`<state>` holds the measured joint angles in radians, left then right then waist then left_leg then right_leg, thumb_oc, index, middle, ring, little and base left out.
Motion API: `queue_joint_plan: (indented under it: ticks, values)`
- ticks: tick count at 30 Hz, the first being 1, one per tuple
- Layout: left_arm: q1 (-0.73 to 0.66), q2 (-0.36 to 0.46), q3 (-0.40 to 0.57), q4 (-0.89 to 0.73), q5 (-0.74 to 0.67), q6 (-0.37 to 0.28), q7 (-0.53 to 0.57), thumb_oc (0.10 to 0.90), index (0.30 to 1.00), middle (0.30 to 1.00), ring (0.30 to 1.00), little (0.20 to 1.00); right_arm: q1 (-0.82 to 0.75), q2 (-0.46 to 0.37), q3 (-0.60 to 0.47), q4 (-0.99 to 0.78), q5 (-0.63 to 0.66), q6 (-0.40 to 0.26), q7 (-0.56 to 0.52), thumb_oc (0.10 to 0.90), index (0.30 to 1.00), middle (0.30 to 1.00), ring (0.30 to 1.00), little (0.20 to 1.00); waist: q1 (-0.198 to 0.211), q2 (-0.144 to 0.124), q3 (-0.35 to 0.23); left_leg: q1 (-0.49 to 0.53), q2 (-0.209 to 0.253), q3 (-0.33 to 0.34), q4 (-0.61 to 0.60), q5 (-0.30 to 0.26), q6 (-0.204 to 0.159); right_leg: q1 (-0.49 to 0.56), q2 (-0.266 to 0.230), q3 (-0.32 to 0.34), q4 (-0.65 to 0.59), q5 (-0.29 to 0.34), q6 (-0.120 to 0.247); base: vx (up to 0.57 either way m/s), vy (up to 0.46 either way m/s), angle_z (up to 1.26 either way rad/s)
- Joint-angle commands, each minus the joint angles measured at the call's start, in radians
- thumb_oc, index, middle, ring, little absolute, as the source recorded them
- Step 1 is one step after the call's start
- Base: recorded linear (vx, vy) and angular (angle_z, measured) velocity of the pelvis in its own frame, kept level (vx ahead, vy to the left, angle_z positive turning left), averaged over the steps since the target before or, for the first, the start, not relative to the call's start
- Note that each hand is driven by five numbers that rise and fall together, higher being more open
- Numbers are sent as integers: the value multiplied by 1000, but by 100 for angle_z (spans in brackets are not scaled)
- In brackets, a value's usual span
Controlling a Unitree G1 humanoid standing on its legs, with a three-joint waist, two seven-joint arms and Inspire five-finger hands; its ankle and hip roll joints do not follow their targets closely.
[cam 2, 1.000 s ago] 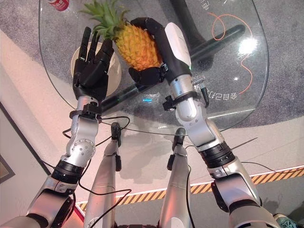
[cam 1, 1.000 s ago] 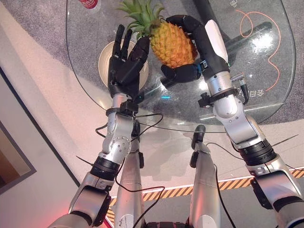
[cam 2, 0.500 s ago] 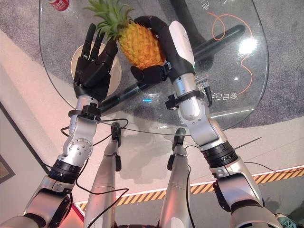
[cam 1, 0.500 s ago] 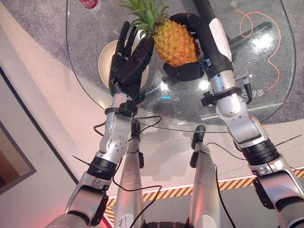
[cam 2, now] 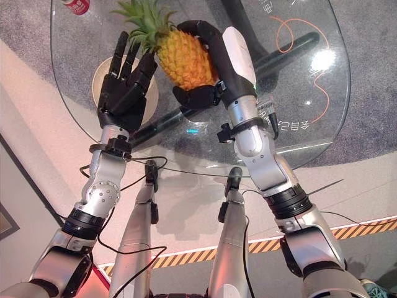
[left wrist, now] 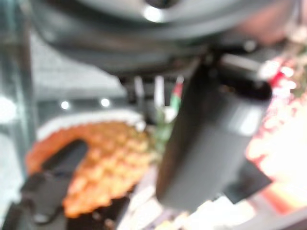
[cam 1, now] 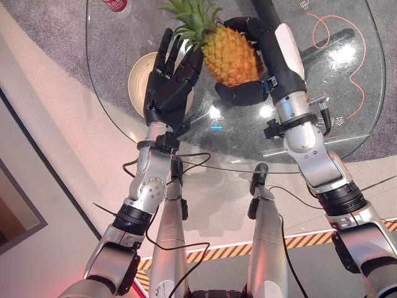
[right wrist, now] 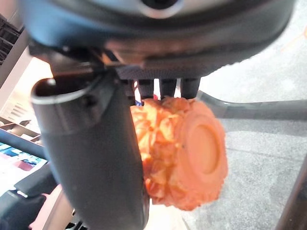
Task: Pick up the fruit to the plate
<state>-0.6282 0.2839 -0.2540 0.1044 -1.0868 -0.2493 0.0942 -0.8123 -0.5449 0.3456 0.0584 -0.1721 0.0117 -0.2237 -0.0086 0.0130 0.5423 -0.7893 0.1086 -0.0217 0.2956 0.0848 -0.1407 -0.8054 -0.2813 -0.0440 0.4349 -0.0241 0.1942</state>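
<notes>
A yellow-orange pineapple (cam 1: 229, 57) with a green crown (cam 1: 190, 15) hangs above the round glass table (cam 1: 347, 124), gripped by my right hand (cam 1: 273, 59), whose fingers curl over its top and whose thumb presses its underside. The right wrist view shows the pineapple's (right wrist: 184, 153) base past the thumb. My left hand (cam 1: 169, 84) is open with straight fingers, just left of the fruit, its fingertips near the crown; it hovers over the cream plate (cam 1: 138, 77). In the left wrist view the pineapple (left wrist: 96, 163) lies beyond the thumb.
A red can (cam 1: 115, 5) stands at the table's far left edge. An orange cord (cam 1: 347, 56) loops beneath the glass on the right. A dark table leg (cam 1: 322, 53) crosses under the top. Grey carpet surrounds the table.
The right hand has moved the pineapple slightly to the right. The left hand has risen and moved closer to the fruit's crown.
</notes>
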Motion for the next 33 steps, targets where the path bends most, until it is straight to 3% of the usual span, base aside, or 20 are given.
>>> queue_joint_plan:
  ticks: [1, 12, 33]
  values:
    - [-220, -23, -52, -187, 46, -48, -115, 800, 900, 900, 900, 900, -85, 35, 75, -175, -13, -137, -10, 100, 300, 300, 300, 200, 1, -15, -22, 45, -25, 10, 13, -51, 72, 57, 16, -47, -146, 115, -48, 0, 0, 0]
    - [-220, -13, -23, -163, 185, -102, 16, 800, 900, 900, 900, 900, -79, 34, 24, -200, -30, -161, -75, 100, 300, 300, 300, 200, -1, -18, -22, 38, -24, 10, 17, -55, 72, 50, 21, -43, -140, 110, -49, 0, 0, 0]
    - [-206, -59, 43, -154, 237, -216, 249, 800, 900, 900, 900, 900, -86, 57, 10, -191, -52, -163, -94, 100, 300, 300, 300, 200, 6, -23, -22, 39, -26, 9, 5, -47, 68, 59, 23, -51, -153, 110, -49, 0, 0, 0]
